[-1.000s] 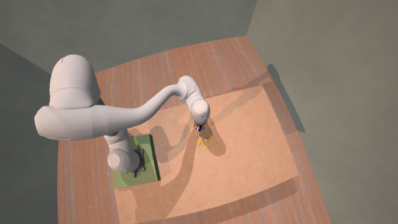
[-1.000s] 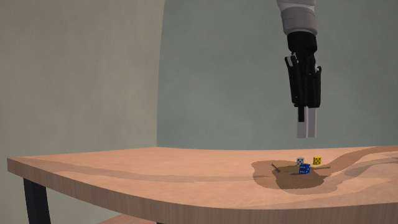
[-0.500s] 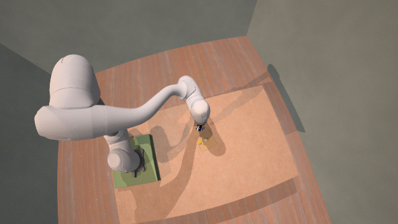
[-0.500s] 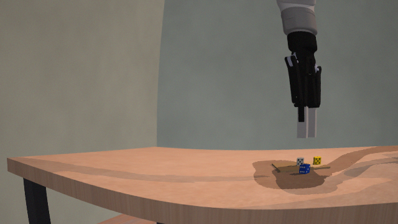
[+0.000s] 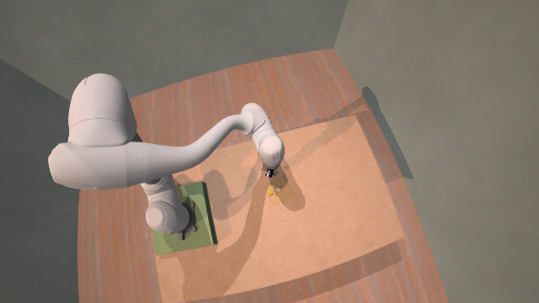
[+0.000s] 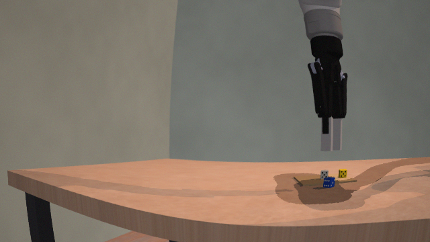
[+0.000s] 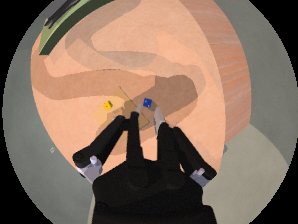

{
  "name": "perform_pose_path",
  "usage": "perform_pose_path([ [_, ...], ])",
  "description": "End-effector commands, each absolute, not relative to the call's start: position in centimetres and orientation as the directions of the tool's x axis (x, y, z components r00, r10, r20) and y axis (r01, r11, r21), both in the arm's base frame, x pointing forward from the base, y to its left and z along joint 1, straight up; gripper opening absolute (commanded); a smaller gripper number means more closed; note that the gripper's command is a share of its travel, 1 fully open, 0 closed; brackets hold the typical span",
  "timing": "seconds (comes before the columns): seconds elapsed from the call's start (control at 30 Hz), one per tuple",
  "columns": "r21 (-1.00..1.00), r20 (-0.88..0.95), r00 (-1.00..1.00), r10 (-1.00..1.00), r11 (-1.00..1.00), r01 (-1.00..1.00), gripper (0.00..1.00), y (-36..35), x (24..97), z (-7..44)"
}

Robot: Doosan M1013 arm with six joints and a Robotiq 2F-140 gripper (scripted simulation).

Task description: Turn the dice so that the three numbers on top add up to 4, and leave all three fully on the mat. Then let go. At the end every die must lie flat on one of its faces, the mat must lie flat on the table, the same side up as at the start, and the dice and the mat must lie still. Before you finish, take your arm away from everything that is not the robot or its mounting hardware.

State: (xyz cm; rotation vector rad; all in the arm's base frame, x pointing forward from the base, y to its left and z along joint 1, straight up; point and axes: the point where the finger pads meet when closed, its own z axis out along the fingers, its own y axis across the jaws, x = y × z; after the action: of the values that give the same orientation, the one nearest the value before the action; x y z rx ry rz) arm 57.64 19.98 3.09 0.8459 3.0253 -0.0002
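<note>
A thin tan mat [image 5: 287, 194] [image 6: 304, 181] lies on the table with three dice on or at it. In the side view a white die [image 6: 324, 174] and a yellow die [image 6: 342, 173] stand at the back, and a blue die [image 6: 328, 182] stands at the mat's front edge. The yellow die [image 5: 270, 193] [image 7: 107, 104] and the blue die [image 7: 148, 103] also show in other views. My gripper [image 6: 330, 148] [image 5: 269, 172] [image 7: 147, 111] hangs well above the dice, pointing down. Its fingers are close together with nothing between them.
The arm's base stands on a green plate [image 5: 198, 198] at the table's left side. The wooden table [image 6: 168, 191] has its front edge near the side camera. The arm's shadow lies over the mat.
</note>
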Motion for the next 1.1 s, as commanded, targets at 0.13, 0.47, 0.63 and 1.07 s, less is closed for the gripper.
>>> perform_pose_path([
  [0.13, 0.000, 0.000, -0.855, 0.519, 0.855, 0.519, 0.21, 20.0, 57.6, 2.3],
  [0.47, 0.000, 0.000, -0.855, 0.519, 0.855, 0.519, 0.21, 20.0, 57.6, 1.1],
  [0.63, 0.000, 0.000, -0.855, 0.519, 0.855, 0.519, 0.21, 20.0, 57.6, 0.3],
  [1.07, 0.000, 0.000, -0.855, 0.519, 0.855, 0.519, 0.21, 20.0, 57.6, -1.1],
])
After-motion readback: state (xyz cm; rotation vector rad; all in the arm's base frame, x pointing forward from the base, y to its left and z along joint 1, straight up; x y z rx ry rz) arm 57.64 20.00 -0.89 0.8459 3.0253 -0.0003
